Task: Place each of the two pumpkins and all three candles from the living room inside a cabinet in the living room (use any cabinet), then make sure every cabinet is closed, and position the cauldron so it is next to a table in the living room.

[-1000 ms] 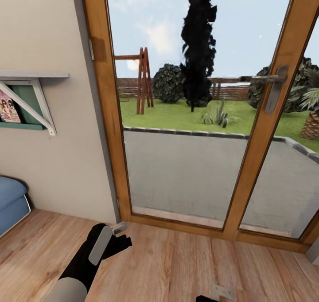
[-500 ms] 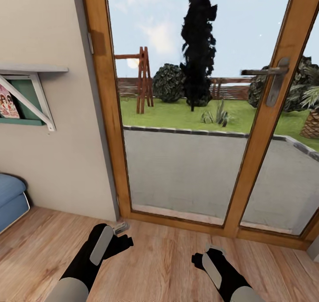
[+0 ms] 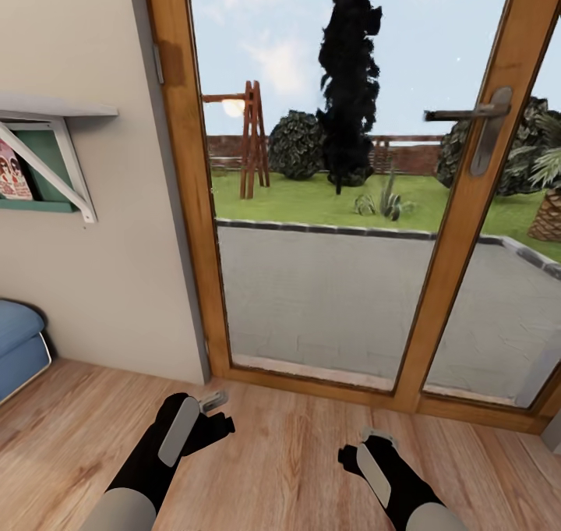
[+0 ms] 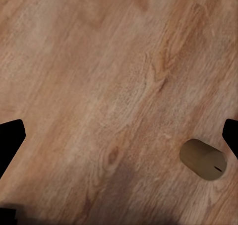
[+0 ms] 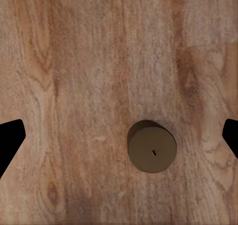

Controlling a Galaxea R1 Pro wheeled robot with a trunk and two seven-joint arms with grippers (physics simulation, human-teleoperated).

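Both black arms are hanging low over the light-brown wooden plank floor (image 3: 296, 445) in front of a wood-framed glass patio door (image 3: 460, 227), with the left gripper (image 3: 212, 411) and the right gripper (image 3: 372, 445) each pointing down, fingers spread wide and pinching nothing. One short grey-beige cylindrical candle (image 5: 151, 146) is standing upright on the boards under the right gripper, between its dark fingertips (image 5: 10, 138). The same stubby grey-beige candle (image 4: 204, 159) is seen at a slant on the floor near one left fingertip (image 4: 231, 135).
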